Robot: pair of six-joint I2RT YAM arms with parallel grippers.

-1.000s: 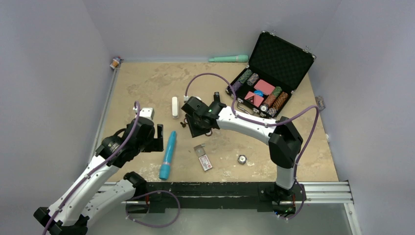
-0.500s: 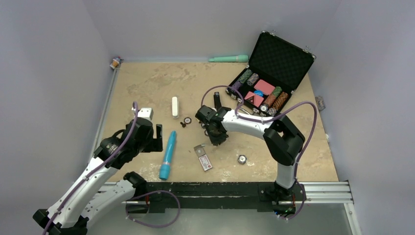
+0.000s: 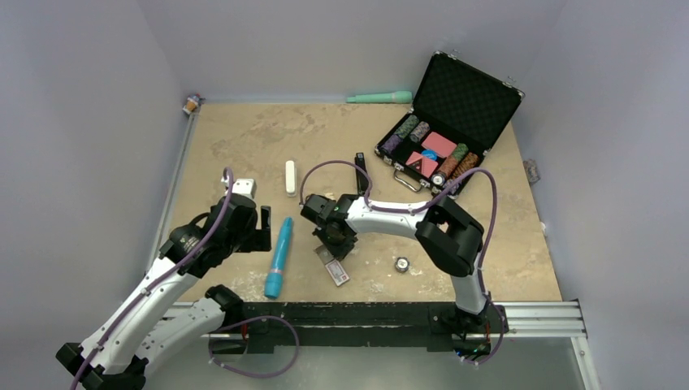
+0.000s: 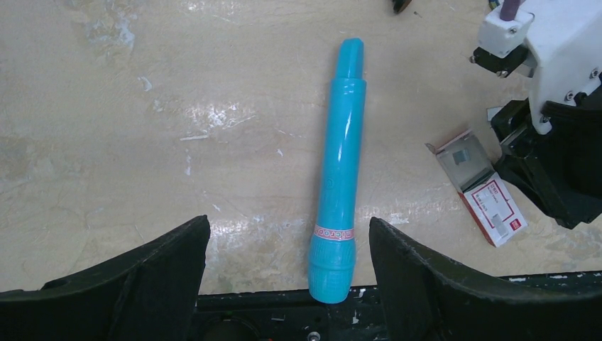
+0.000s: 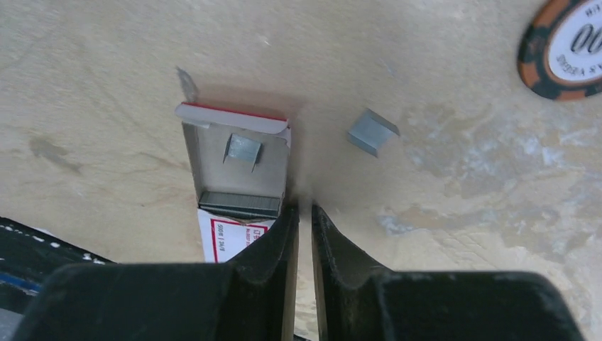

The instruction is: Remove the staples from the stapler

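The stapler (image 3: pixel 360 165), slim and black, lies on the table behind my right arm, with no gripper touching it. My right gripper (image 3: pixel 336 244) (image 5: pixel 304 209) hangs low at the edge of an open red-and-white staple box (image 5: pixel 240 177) (image 3: pixel 335 266). Its fingers are almost together with only a thin slit of table between them, holding nothing. Staple strips (image 5: pixel 238 204) lie in the box and a loose staple piece (image 5: pixel 373 131) lies on the table beside it. My left gripper (image 4: pixel 287 238) (image 3: pixel 262 230) is open, hovering to the left of the blue tube (image 4: pixel 343 163) without touching it.
A white stick (image 3: pixel 290 177) lies left of centre. An open black poker case (image 3: pixel 467 93) with chips stands at the back right, and a green tube (image 3: pixel 379 97) lies by the back wall. Single chips (image 3: pixel 400 264) (image 5: pixel 568 50) lie near the box.
My right arm swung from the table's middle toward the near side and now sits over the staple box, its jaws narrowed. The left arm stayed put.
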